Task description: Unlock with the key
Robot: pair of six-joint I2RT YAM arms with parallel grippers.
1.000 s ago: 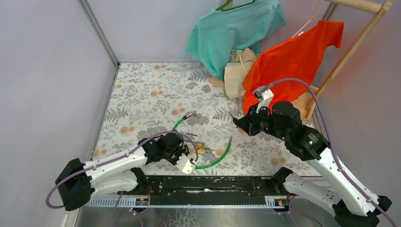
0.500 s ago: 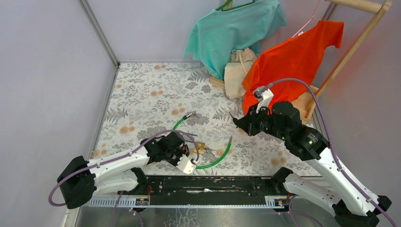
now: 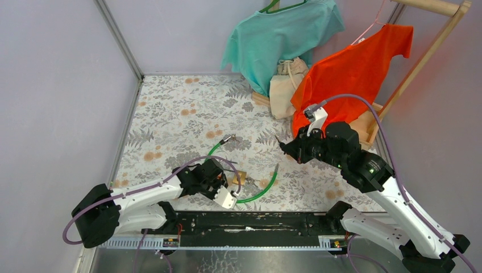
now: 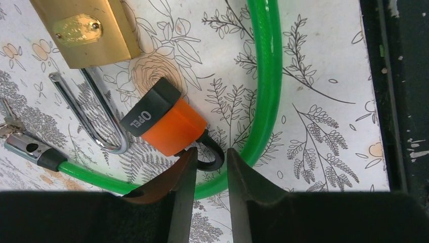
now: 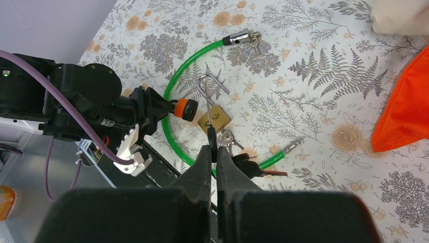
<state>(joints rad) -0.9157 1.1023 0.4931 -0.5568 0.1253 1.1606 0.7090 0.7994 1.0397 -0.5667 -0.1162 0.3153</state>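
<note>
Two locks lie on the flowered desk (image 4: 313,101) and I see no key in the orange one, so the job looks to be in its early part. The left pincer (image 4: 208,154) is down at the desk with its jaws open only a narrow way. The black loop (image 4: 218,152) of the small orange lock (image 4: 169,124) sits right between the tips. Whether the pads touch it I cannot tell, but they have not closed on it. The orange body is just ahead of that pincer and a little left. The brass padlock (image 4: 86,30) is farther ahead on the same side, and one leg of its shackle (image 4: 98,124) seems to end free beside the body. A green cable (image 4: 270,76) curves past on the right and under the tips. The right pincer (image 5: 212,152) is pinched almost shut on what I take for a slim dark key (image 5: 211,135), held high with the locks well below and ahead. Left to do, I'd judge: steady the lock, bring the key in, turn it. The left arm lies low along the near edge, wrist tipped down. The right arm stands tall, elbow raised, pincer angled down toward the locks.
</note>
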